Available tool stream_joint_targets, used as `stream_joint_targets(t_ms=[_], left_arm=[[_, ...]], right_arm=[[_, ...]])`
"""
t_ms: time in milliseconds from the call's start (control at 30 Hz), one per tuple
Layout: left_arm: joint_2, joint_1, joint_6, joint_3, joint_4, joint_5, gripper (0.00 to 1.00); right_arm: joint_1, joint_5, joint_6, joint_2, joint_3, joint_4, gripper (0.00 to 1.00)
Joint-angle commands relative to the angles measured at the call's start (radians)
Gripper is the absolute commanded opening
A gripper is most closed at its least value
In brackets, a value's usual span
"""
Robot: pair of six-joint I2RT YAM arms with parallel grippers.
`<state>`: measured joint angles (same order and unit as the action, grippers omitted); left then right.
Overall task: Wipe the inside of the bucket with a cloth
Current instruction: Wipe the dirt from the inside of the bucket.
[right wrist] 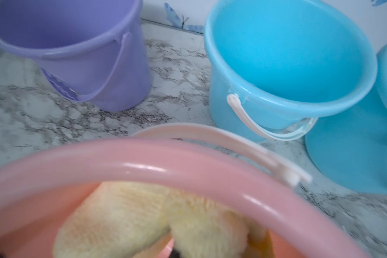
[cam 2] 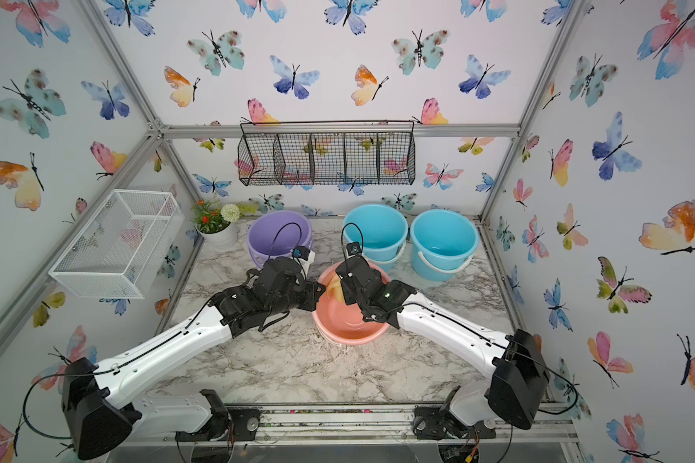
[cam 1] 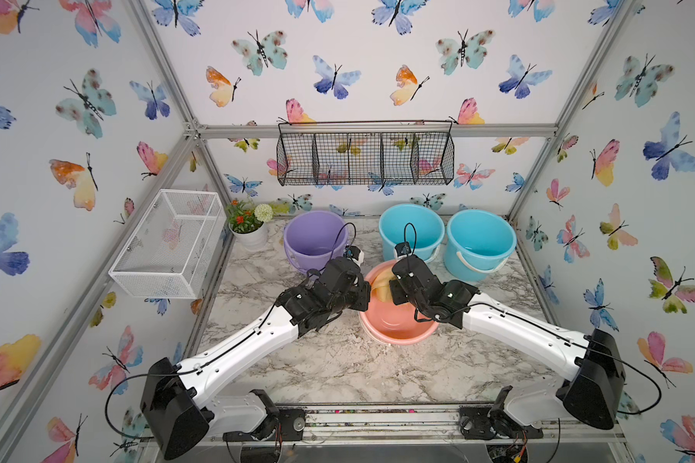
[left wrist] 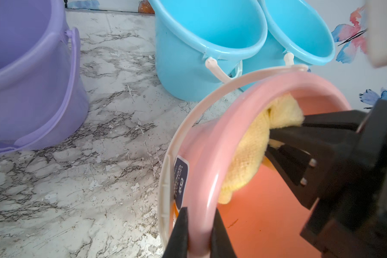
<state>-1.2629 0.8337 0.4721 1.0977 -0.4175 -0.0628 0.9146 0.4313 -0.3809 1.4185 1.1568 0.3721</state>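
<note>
A pink bucket (cam 1: 398, 336) (cam 2: 350, 338) stands mid-table, its mouth tipped toward the front. My left gripper (left wrist: 200, 212) is shut on its rim (left wrist: 201, 169), one finger outside the wall and one inside. Inside the bucket, a pale yellow cloth (cam 1: 382, 286) (cam 2: 335, 290) (left wrist: 248, 160) (right wrist: 121, 221) is pressed against the far inner wall just under the rim (right wrist: 143, 154). My right gripper (left wrist: 277, 134) reaches into the bucket and is shut on the cloth. In both top views the wrists hide the fingertips.
Behind the pink bucket stand a purple bucket (cam 1: 316, 236) and two blue buckets (cam 1: 412, 230) (cam 1: 480, 240). A flower pot (cam 1: 249, 234) sits at the back left. A white wire basket (cam 1: 169, 244) hangs on the left wall, a black one (cam 1: 364, 158) on the back wall.
</note>
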Motion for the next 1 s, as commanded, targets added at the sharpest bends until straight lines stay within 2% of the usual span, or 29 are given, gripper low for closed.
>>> stream_joint_targets(t_ms=[0, 267, 433, 567, 767, 867, 967], left_arm=[[-0.005, 0.005, -0.004, 0.024, 0.01, 0.065, 0.0], [-0.01, 0.006, -0.004, 0.026, 0.029, 0.056, 0.0], [0.001, 0.005, -0.007, 0.024, 0.029, 0.024, 0.0], [0.01, 0.006, -0.01, 0.019, 0.028, -0.002, 0.0], [0.014, 0.006, -0.016, 0.018, 0.021, -0.029, 0.0], [0.014, 0.007, -0.021, 0.018, 0.012, -0.039, 0.0], [0.012, 0.005, -0.024, 0.02, -0.001, -0.053, 0.0]], right_arm=[[-0.006, -0.185, 0.035, -0.039, -0.026, -0.273, 0.02], [-0.006, -0.663, -0.109, -0.043, 0.017, -0.15, 0.02], [-0.006, -0.858, -0.243, -0.047, -0.023, -0.028, 0.02], [-0.006, -0.982, -0.271, -0.032, -0.026, 0.121, 0.02], [-0.006, -1.049, -0.219, -0.02, -0.003, 0.337, 0.02], [-0.006, -1.013, -0.159, 0.003, 0.033, 0.487, 0.02], [-0.006, -0.906, -0.112, 0.035, 0.081, 0.643, 0.02]])
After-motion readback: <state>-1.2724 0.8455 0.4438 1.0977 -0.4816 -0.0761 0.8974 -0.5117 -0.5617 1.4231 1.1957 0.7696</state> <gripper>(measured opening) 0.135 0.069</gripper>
